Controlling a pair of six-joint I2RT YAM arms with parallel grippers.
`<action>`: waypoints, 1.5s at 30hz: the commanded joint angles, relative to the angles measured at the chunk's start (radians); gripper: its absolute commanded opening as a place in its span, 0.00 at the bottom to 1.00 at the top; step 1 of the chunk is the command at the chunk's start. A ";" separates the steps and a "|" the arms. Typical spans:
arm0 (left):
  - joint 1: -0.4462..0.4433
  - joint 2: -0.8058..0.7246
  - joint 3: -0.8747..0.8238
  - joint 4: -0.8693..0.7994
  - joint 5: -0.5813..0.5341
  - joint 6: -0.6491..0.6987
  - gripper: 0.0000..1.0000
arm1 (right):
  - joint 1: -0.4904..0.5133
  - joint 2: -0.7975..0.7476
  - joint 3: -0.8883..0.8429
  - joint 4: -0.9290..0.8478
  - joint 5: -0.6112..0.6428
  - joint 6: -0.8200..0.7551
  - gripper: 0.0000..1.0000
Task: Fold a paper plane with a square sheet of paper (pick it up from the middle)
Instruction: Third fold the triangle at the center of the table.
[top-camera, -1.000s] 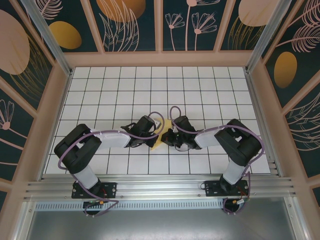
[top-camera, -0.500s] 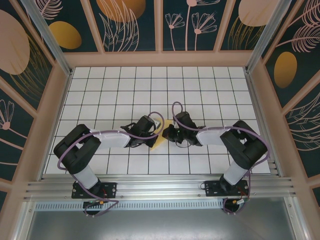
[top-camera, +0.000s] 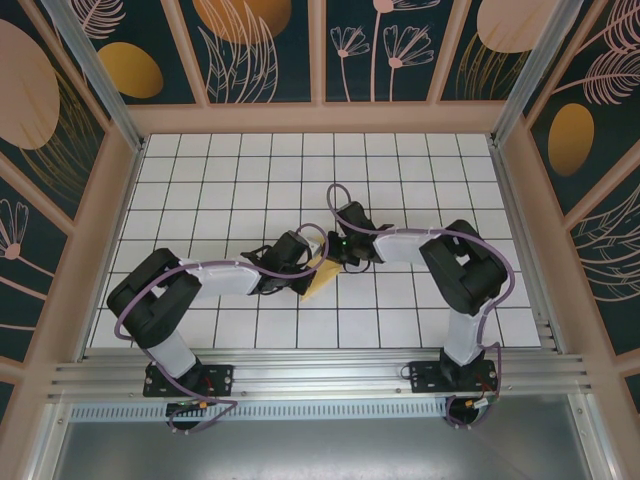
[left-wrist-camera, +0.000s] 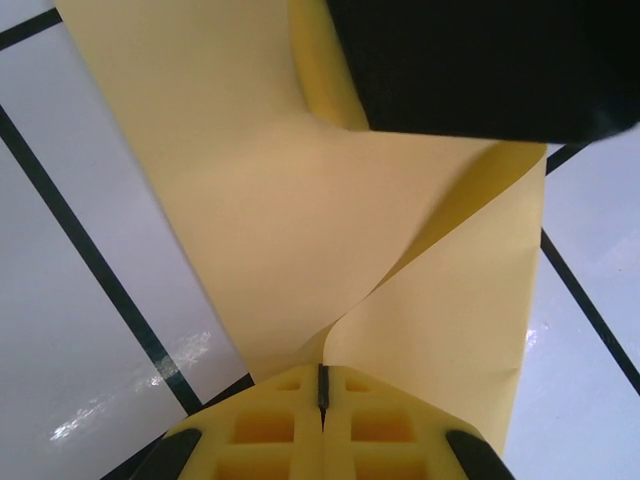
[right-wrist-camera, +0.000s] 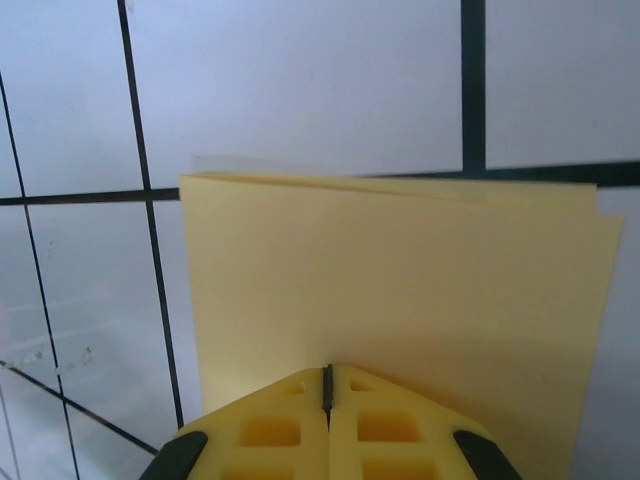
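Observation:
The square sheet of paper (top-camera: 320, 280), yellow and partly folded, lies on the white grid table between my two grippers. In the left wrist view the paper (left-wrist-camera: 260, 200) bulges in two flaps that meet at my left gripper (left-wrist-camera: 322, 368), whose jaws are shut where a flap edge curls into their tips. From above, my left gripper (top-camera: 305, 275) sits at the paper's left side. My right gripper (top-camera: 338, 250) is at the paper's far end. Its jaws (right-wrist-camera: 327, 370) are shut, with the tips against a flat, doubled rectangle of the paper (right-wrist-camera: 400, 270). No finished paper plane is in view.
The right arm's dark body (left-wrist-camera: 480, 60) hangs over the far corner of the paper, close to my left gripper. White tiled table (top-camera: 420, 180) spreads on all sides. Patterned walls (top-camera: 320, 50) enclose it, and an aluminium rail (top-camera: 320, 375) runs along the near edge.
My right gripper has slid from the paper's near side toward the far side, staying shut. The left gripper and its arm have held still.

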 joint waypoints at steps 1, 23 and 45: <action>0.005 -0.032 0.025 -0.035 -0.022 0.029 0.03 | 0.002 0.024 0.000 -0.097 0.046 -0.046 0.06; 0.006 0.037 0.007 0.013 0.014 0.033 0.06 | 0.002 0.033 -0.025 -0.084 0.031 -0.043 0.06; 0.006 -0.013 0.009 0.025 -0.031 0.057 0.07 | 0.001 0.037 -0.045 -0.084 0.032 -0.038 0.06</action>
